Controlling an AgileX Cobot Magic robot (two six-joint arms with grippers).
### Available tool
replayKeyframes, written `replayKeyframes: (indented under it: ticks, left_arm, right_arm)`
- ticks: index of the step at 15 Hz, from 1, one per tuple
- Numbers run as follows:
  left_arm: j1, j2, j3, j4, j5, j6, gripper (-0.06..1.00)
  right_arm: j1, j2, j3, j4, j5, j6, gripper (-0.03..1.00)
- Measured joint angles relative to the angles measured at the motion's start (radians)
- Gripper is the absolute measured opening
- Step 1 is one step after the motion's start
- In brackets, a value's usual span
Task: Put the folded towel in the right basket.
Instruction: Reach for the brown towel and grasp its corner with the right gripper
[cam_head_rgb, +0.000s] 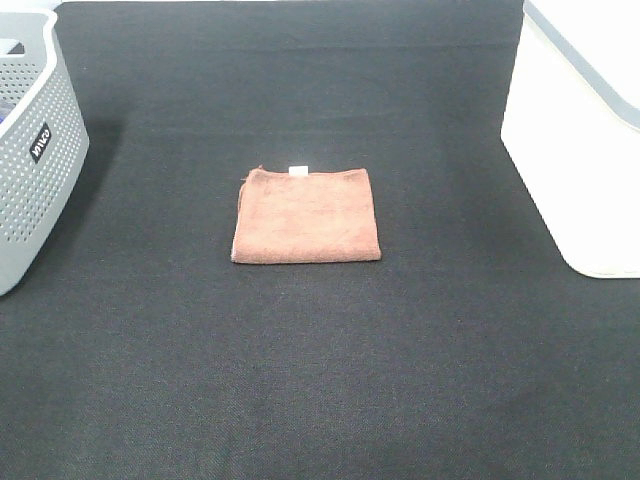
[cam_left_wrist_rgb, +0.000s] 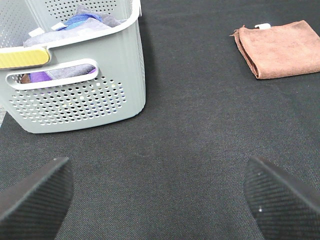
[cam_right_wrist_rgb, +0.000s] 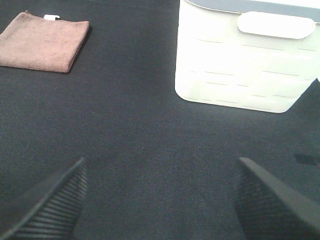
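A folded brown towel (cam_head_rgb: 305, 216) with a small white tag lies flat on the black cloth in the middle of the table. It also shows in the left wrist view (cam_left_wrist_rgb: 280, 47) and in the right wrist view (cam_right_wrist_rgb: 44, 41). The white right basket (cam_head_rgb: 585, 130) stands at the right edge and shows in the right wrist view (cam_right_wrist_rgb: 245, 57). My left gripper (cam_left_wrist_rgb: 160, 200) is open and empty, low over the cloth near the grey basket. My right gripper (cam_right_wrist_rgb: 160, 200) is open and empty, short of the white basket. Neither arm shows in the exterior high view.
A grey perforated basket (cam_head_rgb: 30, 150) stands at the left edge; the left wrist view shows its wall (cam_left_wrist_rgb: 75, 95) and blue and purple cloths (cam_left_wrist_rgb: 82, 20) inside. Black cloth (cam_head_rgb: 320, 380) covers the whole table.
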Motion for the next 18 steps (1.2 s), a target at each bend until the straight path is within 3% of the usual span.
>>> replayKeyframes:
  ticks: [18]
  left_arm:
    - [0.000, 0.000, 0.000, 0.000, 0.000, 0.000, 0.88]
  right_arm:
    - [0.000, 0.001, -0.001, 0.000, -0.011, 0.000, 0.75]
